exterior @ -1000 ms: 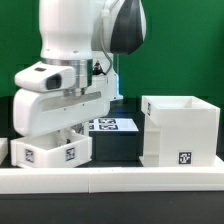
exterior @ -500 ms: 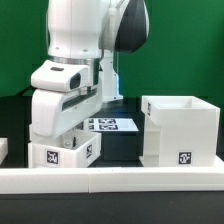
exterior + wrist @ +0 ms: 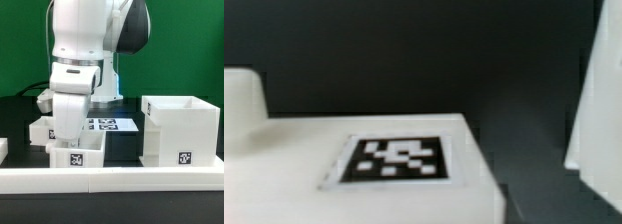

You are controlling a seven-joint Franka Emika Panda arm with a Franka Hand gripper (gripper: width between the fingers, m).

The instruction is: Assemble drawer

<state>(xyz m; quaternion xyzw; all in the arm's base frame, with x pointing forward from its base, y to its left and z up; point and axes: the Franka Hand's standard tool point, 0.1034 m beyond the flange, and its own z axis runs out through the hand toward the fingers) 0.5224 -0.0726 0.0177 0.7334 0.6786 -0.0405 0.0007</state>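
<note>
A small white open-top tray [image 3: 80, 156] with a tag on its front stands near the front wall, to the exterior view's left of the large white shell [image 3: 180, 130]. My gripper [image 3: 68, 138] reaches down onto this tray; it seems shut on the tray's wall, with the fingertips hidden. A second small tray [image 3: 41, 130] stands behind it to the left. In the wrist view the held tray's tagged face [image 3: 397, 160] fills the lower part and no fingers show. The shell's edge [image 3: 601, 100] is at the side.
The marker board [image 3: 113, 125] lies on the black table behind the trays. The long low white border wall [image 3: 120, 180] runs along the front. A small white piece [image 3: 3, 150] shows at the exterior view's left edge. A green backdrop stands behind.
My gripper has moved toward the exterior view's right and turned, and the tagged small tray has slid with it toward the shell. The second tray behind is now uncovered.
</note>
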